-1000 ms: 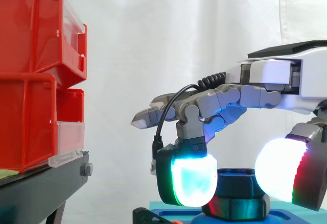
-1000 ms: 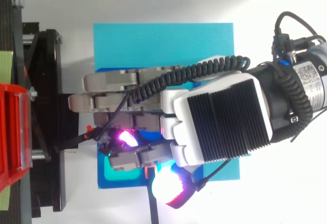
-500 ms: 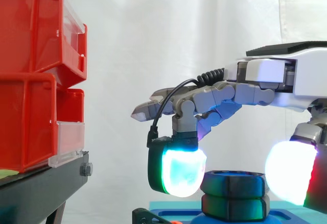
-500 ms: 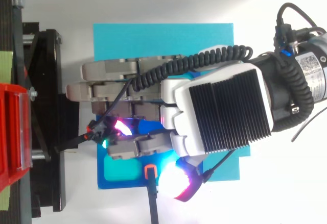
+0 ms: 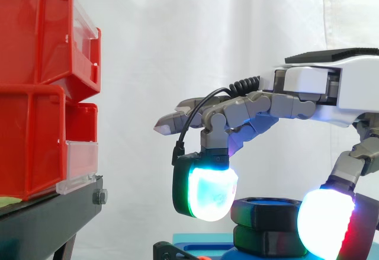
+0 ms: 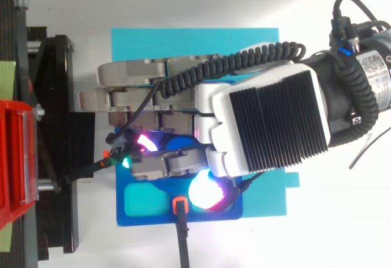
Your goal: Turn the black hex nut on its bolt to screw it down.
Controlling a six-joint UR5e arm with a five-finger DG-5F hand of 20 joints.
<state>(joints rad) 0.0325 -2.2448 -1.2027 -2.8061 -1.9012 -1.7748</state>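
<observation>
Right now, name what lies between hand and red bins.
Side view: bare gap from hand to red bins. Top view: black stand beneath.

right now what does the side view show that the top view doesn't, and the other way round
Side view: the black hex nut in profile, sitting on a second black hex piece below the hand, and the red bins stacked one on another. Top view: the blue base plate in outline on a cyan sheet, with a teal recess in it. Both: the hand, the bins, the black stand and the plate.
</observation>
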